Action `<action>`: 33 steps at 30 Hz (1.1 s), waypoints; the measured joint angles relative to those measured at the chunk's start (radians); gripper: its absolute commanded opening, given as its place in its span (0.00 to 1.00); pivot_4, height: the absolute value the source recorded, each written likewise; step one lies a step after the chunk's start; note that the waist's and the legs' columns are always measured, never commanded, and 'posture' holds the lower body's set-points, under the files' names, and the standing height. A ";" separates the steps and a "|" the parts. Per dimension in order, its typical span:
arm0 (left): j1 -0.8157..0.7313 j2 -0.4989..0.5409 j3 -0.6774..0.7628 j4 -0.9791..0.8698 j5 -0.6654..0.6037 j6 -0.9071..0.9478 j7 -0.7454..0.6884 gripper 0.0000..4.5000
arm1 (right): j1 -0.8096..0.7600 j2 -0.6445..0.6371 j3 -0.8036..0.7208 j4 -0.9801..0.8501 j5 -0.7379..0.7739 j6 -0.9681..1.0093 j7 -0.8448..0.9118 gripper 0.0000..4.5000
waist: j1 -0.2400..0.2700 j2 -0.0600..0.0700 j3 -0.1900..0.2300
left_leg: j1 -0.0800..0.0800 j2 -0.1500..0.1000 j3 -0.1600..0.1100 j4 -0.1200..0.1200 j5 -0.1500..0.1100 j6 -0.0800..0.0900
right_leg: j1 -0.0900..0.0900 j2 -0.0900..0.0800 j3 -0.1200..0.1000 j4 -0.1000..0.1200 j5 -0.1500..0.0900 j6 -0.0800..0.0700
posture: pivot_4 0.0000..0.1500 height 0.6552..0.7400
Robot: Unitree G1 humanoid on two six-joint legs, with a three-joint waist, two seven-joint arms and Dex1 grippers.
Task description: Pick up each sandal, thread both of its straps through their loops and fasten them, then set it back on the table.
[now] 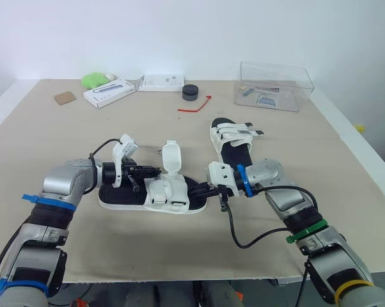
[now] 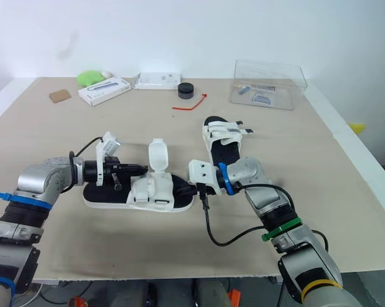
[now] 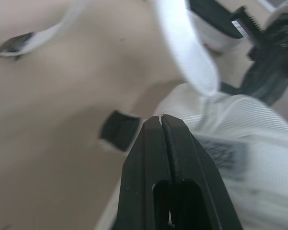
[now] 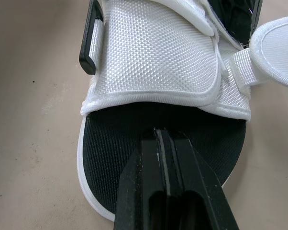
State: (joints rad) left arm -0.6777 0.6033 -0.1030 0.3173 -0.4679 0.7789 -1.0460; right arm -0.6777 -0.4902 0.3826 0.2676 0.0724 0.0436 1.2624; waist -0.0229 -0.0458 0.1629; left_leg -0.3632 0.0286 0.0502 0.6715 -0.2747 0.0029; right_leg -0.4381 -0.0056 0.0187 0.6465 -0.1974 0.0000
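Across the bench [image 1: 148, 249] front, the open sandal [image 1: 154, 195] lies left-to-right between the left end effector [image 1: 153, 171] and right end effector [image 1: 199, 191], both pinched together. Its raised strap [image 1: 171, 157] stands nearest the left.

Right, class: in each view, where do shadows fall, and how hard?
Left eye view: soft shadow beside the nearer white-strapped, black-soled sandal on the beige table. Left wrist view: soft shadow by its raised white strap. Right wrist view: even light, no glare on its white mesh upper.
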 measured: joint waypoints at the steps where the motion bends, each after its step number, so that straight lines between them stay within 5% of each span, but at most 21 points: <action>1: -0.008 -0.001 0.000 0.021 0.013 -0.011 0.008 0.01 | 0.000 0.000 0.000 0.000 0.000 0.001 0.000 0.00 | 0.000 0.000 0.000 | 0.000 0.000 0.000 0.000 0.000 0.000 | 0.000 0.000 0.000 0.000 0.000 0.000 | 1.00 1.00; 14: -0.108 -0.077 0.107 0.215 0.074 -0.136 0.117 0.01 | 0.000 -0.001 -0.001 -0.001 0.000 0.001 0.000 0.00 | 0.001 0.000 0.000 | -0.004 0.000 -0.001 0.001 0.000 0.000 | -0.002 0.000 0.000 0.000 0.001 0.000 | 1.00 1.00; 20: -0.165 -0.082 0.137 0.169 -0.022 0.058 0.041 0.01 | -0.001 -0.001 -0.001 -0.001 0.000 0.000 -0.001 0.00 | -0.001 0.000 0.000 | -0.004 0.000 0.000 0.001 0.000 0.000 | -0.002 0.000 0.000 0.000 0.001 0.001 | 1.00 1.00; 23: -0.164 -0.085 0.134 0.141 -0.069 0.173 0.011 0.20 | -0.001 -0.001 -0.001 0.000 0.000 0.000 -0.002 0.00 | -0.001 0.000 0.000 | -0.004 0.000 -0.001 0.001 0.000 0.000 | -0.002 0.000 0.000 0.000 0.001 0.001 | 1.00 1.00; 30: -0.189 -0.118 0.168 0.151 -0.143 0.339 0.029 0.99 | 0.002 -0.001 -0.002 -0.003 0.000 0.001 -0.005 0.00 | -0.001 -0.001 0.000 | -0.004 0.000 -0.002 0.002 0.000 -0.001 | -0.002 0.000 0.000 0.000 0.001 0.001 | 1.00 1.00; 33: -0.208 -0.123 0.174 0.159 -0.147 0.346 0.034 0.99 | 0.004 -0.002 -0.002 -0.006 0.000 0.001 -0.008 0.00 | -0.001 -0.001 0.000 | -0.004 0.000 -0.002 0.002 0.000 -0.001 | -0.002 0.000 0.000 0.000 0.001 0.000 | 1.00 1.00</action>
State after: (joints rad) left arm -0.8860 0.4802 0.0705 0.4763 -0.6153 1.1246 -1.0121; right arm -0.6741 -0.4917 0.3808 0.2615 0.0724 0.0449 1.2549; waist -0.0238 -0.0463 0.1630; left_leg -0.3672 0.0284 0.0485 0.6730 -0.2742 0.0023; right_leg -0.4404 -0.0054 0.0186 0.6467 -0.1965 0.0005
